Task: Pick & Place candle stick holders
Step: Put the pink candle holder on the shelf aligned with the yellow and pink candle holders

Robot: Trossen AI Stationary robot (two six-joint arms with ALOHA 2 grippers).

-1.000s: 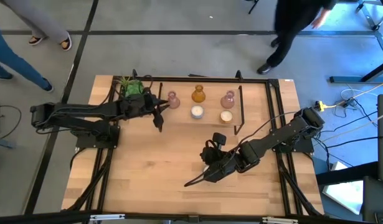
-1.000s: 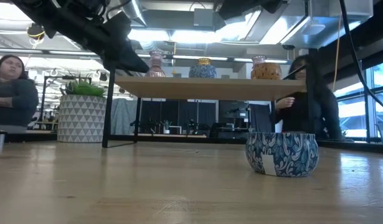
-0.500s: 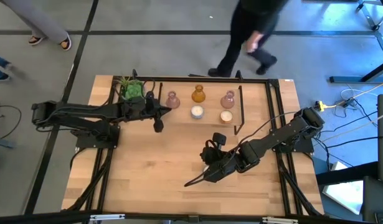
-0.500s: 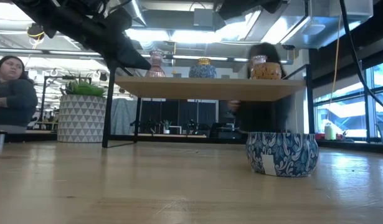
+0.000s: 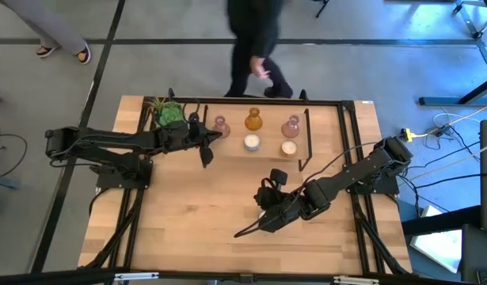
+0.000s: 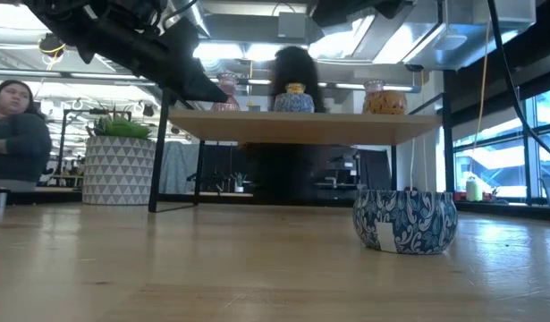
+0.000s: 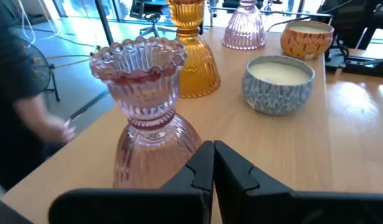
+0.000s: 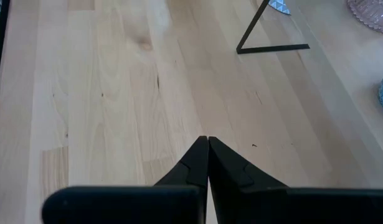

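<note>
The right hand rested clenched and empty high over the bare front of the pale wooden worktop, well apart from everything; it posed no risk while it waited there.

Farther back, the left hand was clenched too, its fingertips pressed together with nothing between them, just in front of the nearest ribbed pink glass candle stick holder with a frilled rim. That holder stood upright on a raised wooden shelf at the worktop's rear. The danger, as I judged it, lay here: shut fingers cannot take the narrow neck, and if the hand pushed on it would strike the flared base and shove or tip the piece. The holder looked top-heavy, so a nudge might topple it toward the shelf edge beside it.

Beyond it stood the amber ribbed glass candle stick holder and a blue-patterned round tin candle with cream wax, both near enough to be knocked by a falling piece. Behind those were a second pink glass candle stick holder and an orange-patterned round candle.

Past the worktop a person in dark clothes walked by.
</note>
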